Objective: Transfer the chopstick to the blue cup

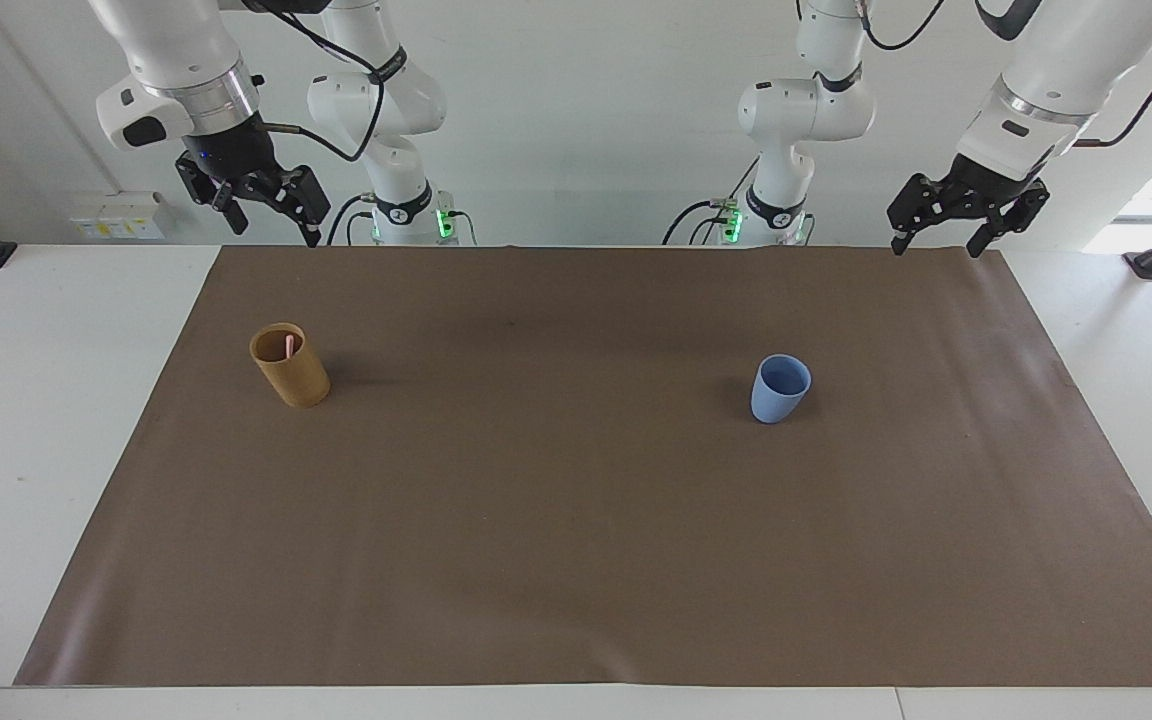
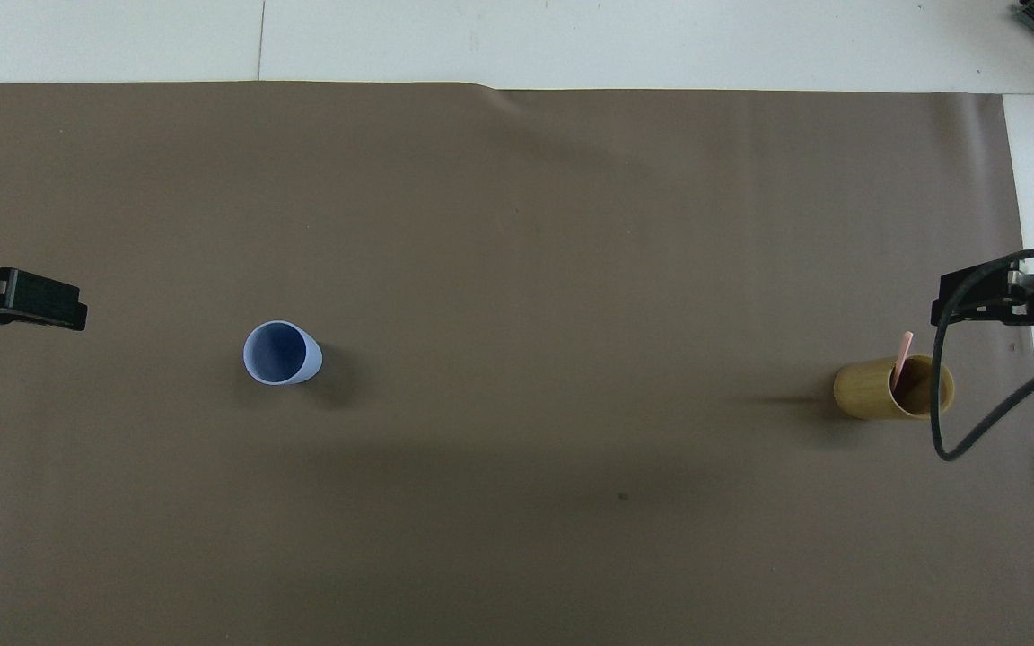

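Fingers spread and empty on both grippers: across the table, the right gripper (image 1: 266,212) hangs near the middle of the mat's (image 1: 576,560) side edge at the right arm's end, the left gripper (image 1: 966,218) near the middle of the opposite side edge at the left arm's end, and both arms wait. Between them the chopstick (image 1: 289,346) stands inside the tan holder (image 1: 290,366), only its pink tip showing above the rim; the blue cup (image 1: 780,389) stands well apart toward the left arm's end, upright. Thin, stiff and likely very light, the stick looks apt to slip or pivot between the pads, so a pinch just below the tip, lifted straight up, seems the safest hold.

From overhead, the chopstick (image 2: 902,357) leans against the holder's (image 2: 892,388) rim, most of its length hidden inside. A cable loops across the holder's mouth. Each gripper is cut off at the frame's edge, left (image 2: 14,298) and right (image 2: 1011,300) alike. The blue cup (image 2: 281,353) appears empty.
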### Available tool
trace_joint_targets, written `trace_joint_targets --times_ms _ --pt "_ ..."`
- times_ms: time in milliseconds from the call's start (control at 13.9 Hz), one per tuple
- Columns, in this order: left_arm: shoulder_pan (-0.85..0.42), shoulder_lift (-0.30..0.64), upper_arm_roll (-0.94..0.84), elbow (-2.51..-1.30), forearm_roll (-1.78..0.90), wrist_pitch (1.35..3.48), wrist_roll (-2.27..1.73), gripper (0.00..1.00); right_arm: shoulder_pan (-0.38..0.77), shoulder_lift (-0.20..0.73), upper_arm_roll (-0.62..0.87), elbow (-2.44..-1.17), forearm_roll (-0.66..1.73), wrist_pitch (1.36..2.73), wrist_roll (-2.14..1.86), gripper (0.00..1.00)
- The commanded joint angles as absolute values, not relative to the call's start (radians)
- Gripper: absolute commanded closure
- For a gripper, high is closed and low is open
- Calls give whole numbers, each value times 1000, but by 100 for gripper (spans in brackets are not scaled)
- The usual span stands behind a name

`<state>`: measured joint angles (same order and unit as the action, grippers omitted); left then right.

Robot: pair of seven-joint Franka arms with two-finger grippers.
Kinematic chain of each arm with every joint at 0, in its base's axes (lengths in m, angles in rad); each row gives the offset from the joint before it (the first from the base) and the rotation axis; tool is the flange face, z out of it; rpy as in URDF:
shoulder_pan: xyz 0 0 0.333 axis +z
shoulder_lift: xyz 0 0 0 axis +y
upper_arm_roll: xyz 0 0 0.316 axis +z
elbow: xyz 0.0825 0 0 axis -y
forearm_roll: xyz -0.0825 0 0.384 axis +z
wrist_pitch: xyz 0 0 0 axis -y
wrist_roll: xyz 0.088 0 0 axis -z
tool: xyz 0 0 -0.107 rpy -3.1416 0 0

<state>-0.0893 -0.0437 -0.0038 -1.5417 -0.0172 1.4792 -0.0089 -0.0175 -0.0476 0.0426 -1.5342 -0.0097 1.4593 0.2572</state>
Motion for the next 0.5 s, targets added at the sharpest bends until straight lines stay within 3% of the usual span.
trace_joint_targets --times_ms 0,433 --pt "-72 -74 -15 -1574 -5 1477 9 0 -31 -63 46 -1555 12 1480 239 0" --pt "-72 -74 -15 -1575 -37 1485 9 0 -31 -63 46 -1555 12 1477 239 0"
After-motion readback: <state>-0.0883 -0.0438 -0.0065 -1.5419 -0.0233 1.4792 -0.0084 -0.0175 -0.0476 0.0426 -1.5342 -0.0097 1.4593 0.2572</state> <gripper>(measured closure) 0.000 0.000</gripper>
